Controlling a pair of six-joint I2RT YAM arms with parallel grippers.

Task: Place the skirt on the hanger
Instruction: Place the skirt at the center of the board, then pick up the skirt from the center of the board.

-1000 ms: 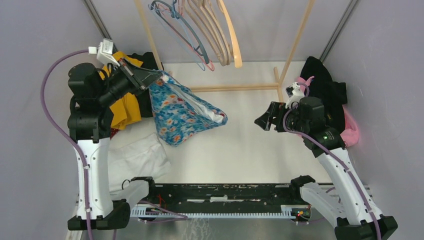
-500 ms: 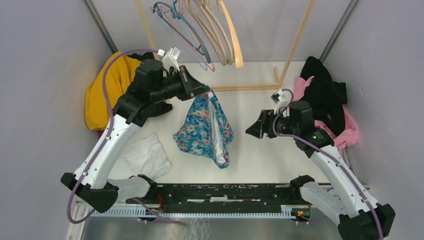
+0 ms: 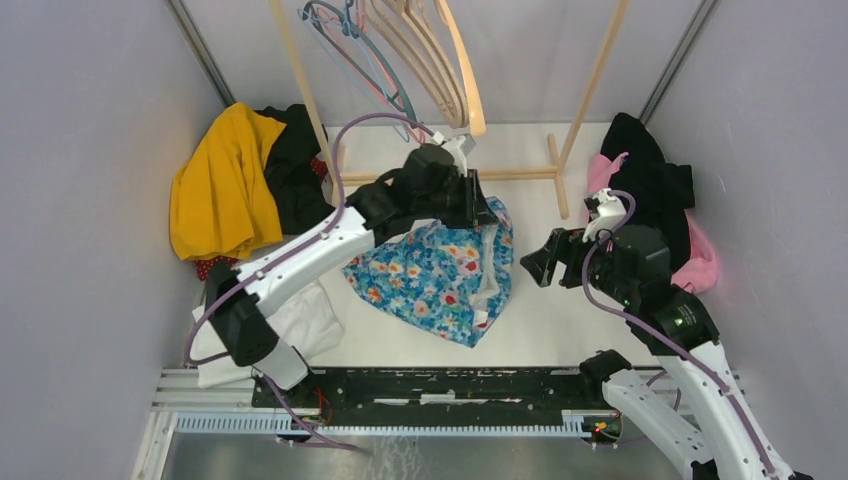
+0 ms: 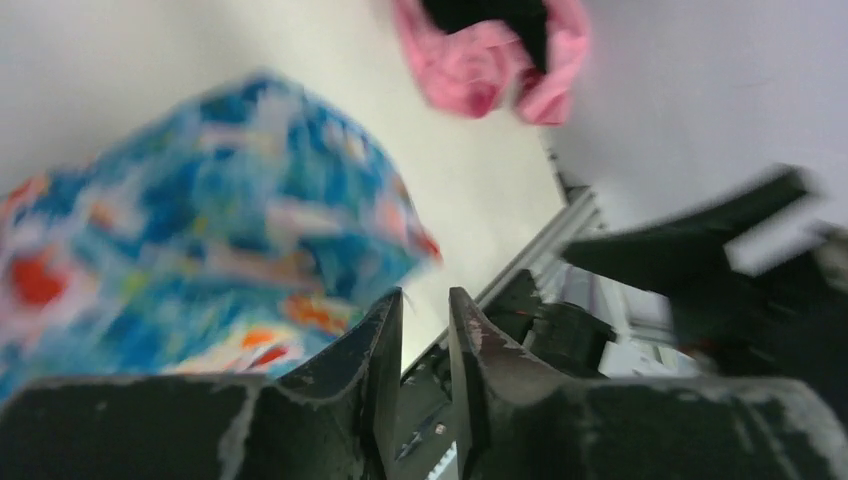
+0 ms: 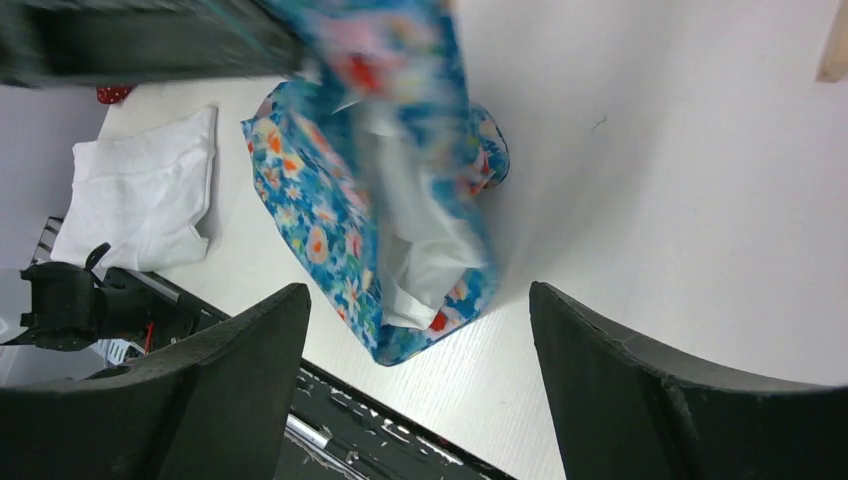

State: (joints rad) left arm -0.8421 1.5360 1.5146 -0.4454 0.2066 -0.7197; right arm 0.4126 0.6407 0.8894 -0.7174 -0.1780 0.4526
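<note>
The blue floral skirt (image 3: 440, 280) is falling onto the white table at the centre, its white lining showing along the right edge. My left gripper (image 3: 487, 212) hangs just over the skirt's far right corner. In the left wrist view its jaws (image 4: 425, 310) stand a little apart with nothing between them, and the skirt (image 4: 200, 200) is a blur beside them. My right gripper (image 3: 535, 262) is open wide to the right of the skirt, holding nothing; its wrist view (image 5: 418, 292) looks down on the skirt (image 5: 330, 200). Several hangers (image 3: 410, 70) hang on the rack at the back.
A yellow garment (image 3: 220, 180) and a black one (image 3: 290, 170) lie at the back left, a white cloth (image 3: 300, 320) at the front left. Black clothes (image 3: 650, 180) and pink clothes (image 3: 700, 260) are piled at the right. Wooden rack legs (image 3: 590, 80) stand behind.
My left arm has swung from the far left to the centre with the skirt. Its jaws have parted and the skirt is now falling onto the table. The right gripper shifted slightly.
</note>
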